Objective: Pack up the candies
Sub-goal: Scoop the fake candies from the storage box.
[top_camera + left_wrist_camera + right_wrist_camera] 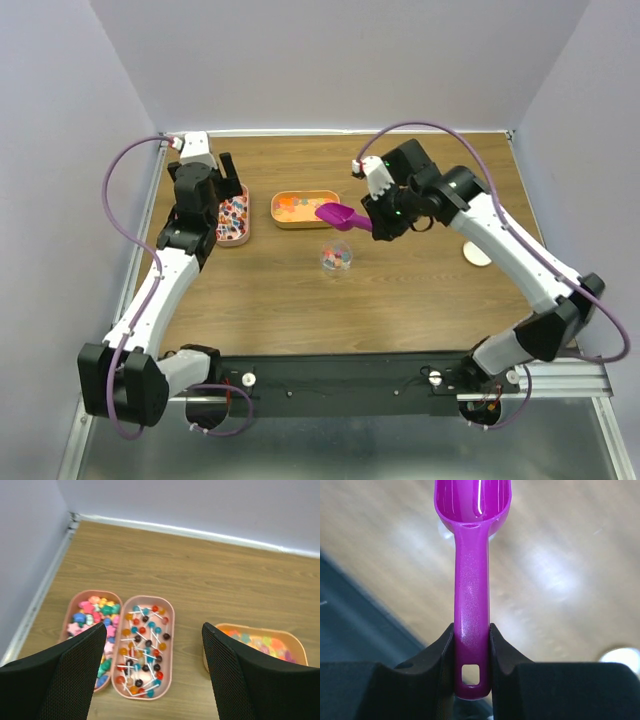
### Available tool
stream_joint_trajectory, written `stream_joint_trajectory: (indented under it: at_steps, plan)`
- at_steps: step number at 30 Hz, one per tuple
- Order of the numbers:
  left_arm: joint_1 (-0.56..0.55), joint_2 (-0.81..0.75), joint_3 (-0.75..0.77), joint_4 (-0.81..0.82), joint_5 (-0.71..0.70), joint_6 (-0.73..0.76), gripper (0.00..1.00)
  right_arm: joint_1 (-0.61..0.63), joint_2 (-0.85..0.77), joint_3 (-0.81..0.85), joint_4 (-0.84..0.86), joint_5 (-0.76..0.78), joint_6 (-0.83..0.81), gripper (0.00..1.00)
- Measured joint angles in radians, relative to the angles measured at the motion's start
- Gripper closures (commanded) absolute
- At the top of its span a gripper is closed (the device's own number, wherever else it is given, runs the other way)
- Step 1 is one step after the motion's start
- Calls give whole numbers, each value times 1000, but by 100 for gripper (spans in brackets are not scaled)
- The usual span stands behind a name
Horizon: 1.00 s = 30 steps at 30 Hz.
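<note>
The candies show as small multicoloured sweets in a clear cup [336, 257] at mid-table and in an orange tray [300, 206] behind it. My right gripper [376, 221] is shut on the handle of a magenta scoop [338, 215], whose bowl hangs over the tray's near right corner. In the right wrist view the gripper [471, 635] clamps the scoop [471, 555], and the visible part of the bowl looks empty. My left gripper [232, 190] is open and empty above two pink trays [234, 218]. In the left wrist view it [154, 630] hovers over lollipops [142, 647].
The left pink tray holds star-shaped sweets [95, 612], and the orange tray [292, 645] lies to the right. A white round lid [477, 253] lies on the table at right. Walls close the table on the left, back and right.
</note>
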Motion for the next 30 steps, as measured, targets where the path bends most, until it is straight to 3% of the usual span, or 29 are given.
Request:
stream_joint_trajectory:
  at_steps: [7, 13, 30]
  plan:
    - [-14, 183, 24, -31, 195, -14, 18, -39, 196, 76, 113, 82, -222, 99]
    - [-39, 361, 95, -113, 287, -21, 27, -105, 314, 149, 170, 77, -385, 99]
    - [-52, 686, 311, -262, 361, -55, 32, -137, 348, 98, 259, -2, -592, 99]
